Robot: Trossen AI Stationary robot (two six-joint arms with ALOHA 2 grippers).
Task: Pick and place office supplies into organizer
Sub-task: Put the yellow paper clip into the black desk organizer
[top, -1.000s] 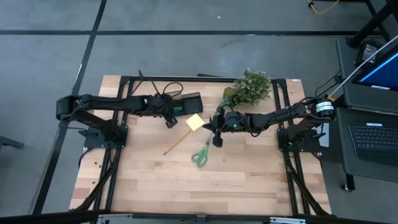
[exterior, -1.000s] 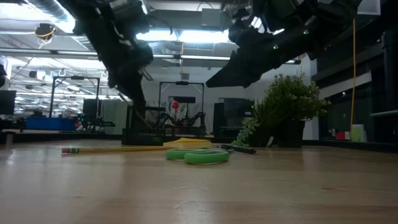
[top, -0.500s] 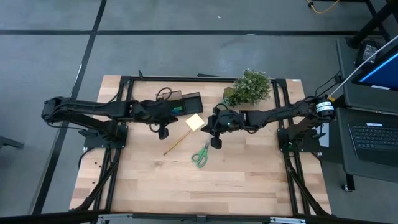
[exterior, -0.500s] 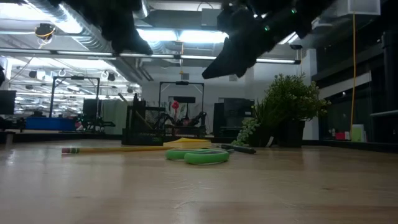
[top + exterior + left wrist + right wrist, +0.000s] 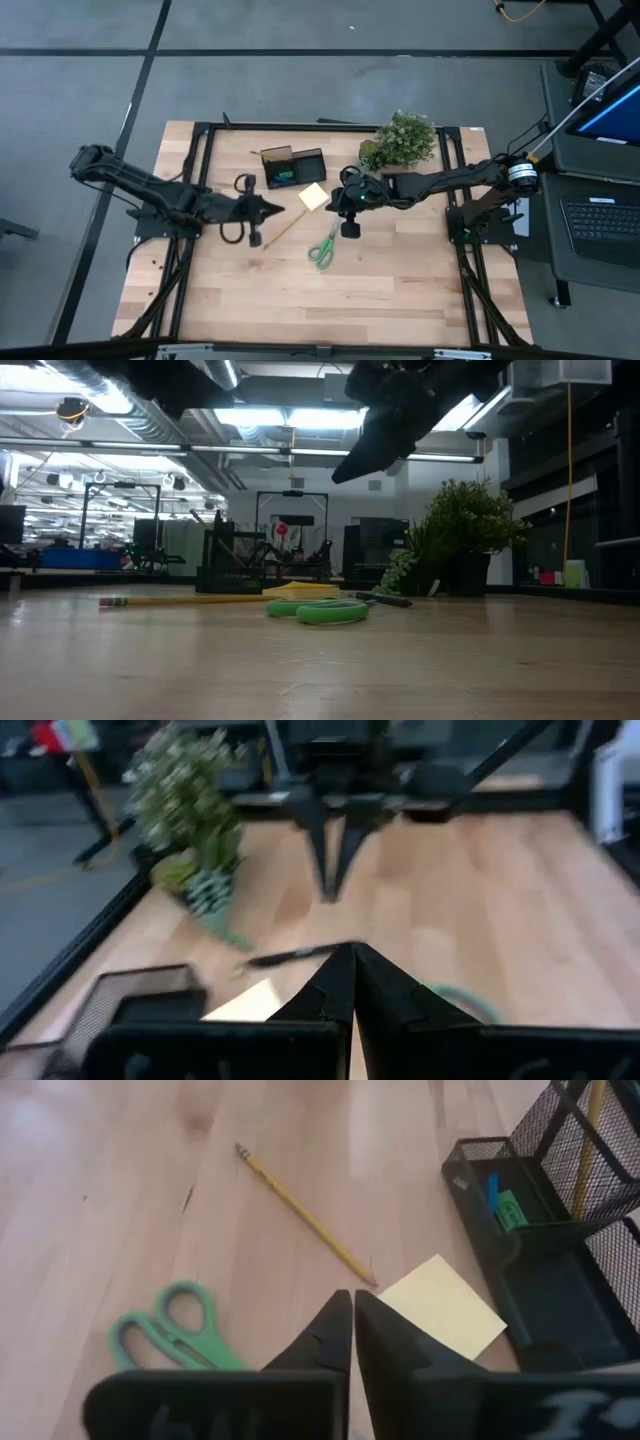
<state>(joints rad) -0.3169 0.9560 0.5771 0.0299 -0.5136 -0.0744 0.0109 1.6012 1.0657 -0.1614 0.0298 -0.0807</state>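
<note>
The black mesh organizer [image 5: 293, 165] stands at the far middle of the table, with a small green piece [image 5: 511, 1209] and a small blue piece [image 5: 491, 1190] in one compartment. On the wood lie the yellow sticky-note pad [image 5: 313, 196], the wooden pencil [image 5: 283, 230], the green-handled scissors [image 5: 322, 246] and a black pen [image 5: 295, 955]. My left gripper [image 5: 275, 209] is shut and holds nothing; it hovers left of the pencil, pointing toward the table's right. My right gripper [image 5: 345, 472] is shut and holds nothing, raised above the pad's right side.
A bushy green plant [image 5: 400, 140] stands at the far right of the items, close behind my right arm. The black table frame [image 5: 200, 150] runs along the sides. Bare wood [image 5: 320, 300] fills the near half of the table.
My left gripper has drawn back from over the organizer toward the table's near left, risen, and turned to point right; the organizer now shows uncovered. My right gripper has risen a little above the pad and tipped more steeply down. The items on the table have stayed in place.
</note>
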